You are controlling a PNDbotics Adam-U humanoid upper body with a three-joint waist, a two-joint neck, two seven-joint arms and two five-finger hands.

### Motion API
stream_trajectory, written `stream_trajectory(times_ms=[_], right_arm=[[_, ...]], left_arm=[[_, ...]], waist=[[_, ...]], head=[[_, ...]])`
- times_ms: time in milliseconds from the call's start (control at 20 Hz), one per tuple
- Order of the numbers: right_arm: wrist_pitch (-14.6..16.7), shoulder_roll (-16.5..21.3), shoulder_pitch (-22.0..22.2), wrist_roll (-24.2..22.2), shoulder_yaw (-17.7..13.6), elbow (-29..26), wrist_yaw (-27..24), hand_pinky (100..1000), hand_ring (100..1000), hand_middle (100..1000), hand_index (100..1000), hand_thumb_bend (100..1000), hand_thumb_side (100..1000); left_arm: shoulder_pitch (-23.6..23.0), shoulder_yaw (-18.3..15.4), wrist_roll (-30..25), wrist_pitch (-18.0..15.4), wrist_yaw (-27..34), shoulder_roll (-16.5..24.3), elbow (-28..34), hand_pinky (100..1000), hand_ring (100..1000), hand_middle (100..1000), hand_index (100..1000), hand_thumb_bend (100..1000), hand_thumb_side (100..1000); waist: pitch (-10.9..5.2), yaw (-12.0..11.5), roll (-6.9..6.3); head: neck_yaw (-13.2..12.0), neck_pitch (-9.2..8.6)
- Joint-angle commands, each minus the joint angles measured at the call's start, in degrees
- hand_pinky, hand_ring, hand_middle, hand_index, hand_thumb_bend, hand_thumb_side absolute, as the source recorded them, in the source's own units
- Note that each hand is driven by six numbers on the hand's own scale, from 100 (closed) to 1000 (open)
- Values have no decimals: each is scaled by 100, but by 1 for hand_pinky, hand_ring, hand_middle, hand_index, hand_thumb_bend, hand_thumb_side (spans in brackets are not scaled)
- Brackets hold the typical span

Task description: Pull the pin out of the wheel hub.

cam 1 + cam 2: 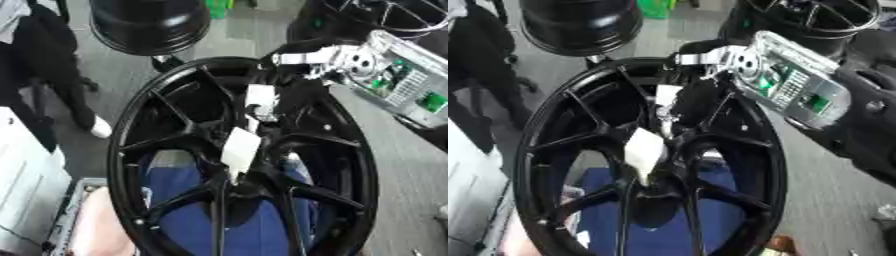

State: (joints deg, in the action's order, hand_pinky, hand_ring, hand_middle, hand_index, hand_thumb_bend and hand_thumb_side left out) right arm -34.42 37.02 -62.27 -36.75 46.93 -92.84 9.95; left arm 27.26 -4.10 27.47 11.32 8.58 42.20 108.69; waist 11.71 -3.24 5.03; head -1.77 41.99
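A large black wheel hub (131,150) with spokes stands tilted and fills the middle of both views. My right hand (697,100) comes in from the upper right on a forearm with bare green circuit boards (785,82) and lies over the upper spokes, reaching toward the hub's centre. A white rectangular piece (241,146) sits just above the centre bore, with a second small white piece (260,95) by the hand. I cannot make out the pin itself. My left hand shows in neither view.
A second black rim (149,22) stands at the top left and another wheel (815,20) at the top right. A blue surface shows through the lower spokes. A white box (26,180) is at the left edge.
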Motion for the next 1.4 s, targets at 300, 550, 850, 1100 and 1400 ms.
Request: stream_trajectory(times_ms=[300, 550, 850, 1100, 1400], right_arm=[[-860, 94, -48, -1102, -70, -17, 174, 903, 885, 877, 909, 421, 441], [-736, 79, -33, -1210, -115, 91, 344, 896, 875, 862, 903, 414, 394], [-881, 63, -25, -1096, -144, 127, 319, 884, 854, 817, 866, 331, 461], [-1023, 62, -22, -957, -153, 125, 282, 867, 824, 772, 820, 208, 440], [-1043, 60, -22, -816, -128, 99, 240, 843, 778, 726, 777, 196, 436]], left_arm=[[83, -92, 35, 2, 45, 77, 70, 667, 628, 582, 732, 510, 563], [91, -75, 13, 1, 58, 67, 75, 668, 628, 582, 732, 510, 564], [84, -79, 21, 7, 59, 63, 71, 669, 628, 582, 731, 507, 564], [75, -76, 19, 13, 66, 57, 67, 670, 628, 582, 731, 506, 565], [75, -78, 1, 11, 67, 48, 71, 671, 629, 582, 730, 504, 565]], waist=[[-76, -4, -34], [-67, 6, -34], [-59, 8, -44], [-55, 8, -41], [-46, -9, -40]], head=[[3, -72], [3, -89], [11, -97], [17, -110], [34, -108]])
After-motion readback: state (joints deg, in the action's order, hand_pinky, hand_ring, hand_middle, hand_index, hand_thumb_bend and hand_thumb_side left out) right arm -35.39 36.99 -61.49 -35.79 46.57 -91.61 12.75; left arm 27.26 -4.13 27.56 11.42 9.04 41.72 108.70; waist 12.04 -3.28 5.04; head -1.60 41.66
